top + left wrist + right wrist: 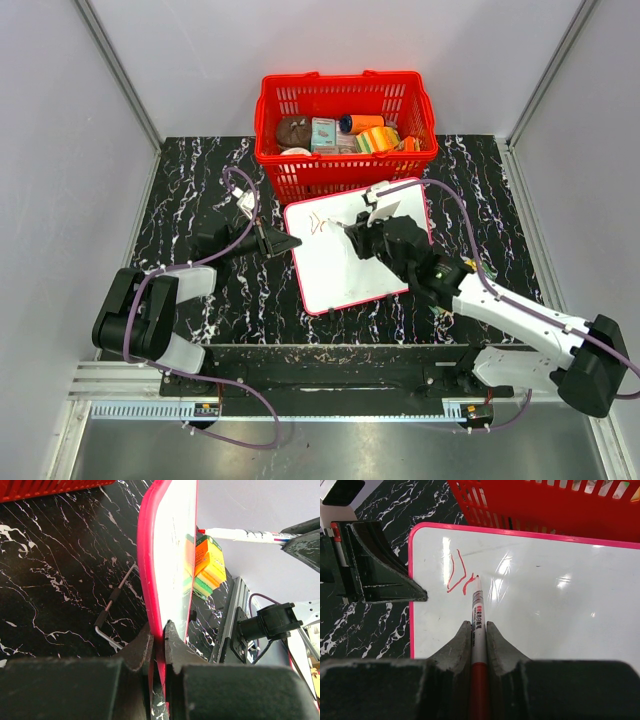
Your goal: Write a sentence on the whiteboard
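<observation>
The whiteboard (350,255) is held up at a tilt at the centre of the top view, above the black marbled worktop (190,190), just below the red basket (345,125), and the left gripper (292,243) pinches its left rim. The right gripper (478,627) is pressed together on a marker pen (477,612). The pen's tip is at the board's upper left, beside the few red strokes of the sentence (456,572).
</observation>
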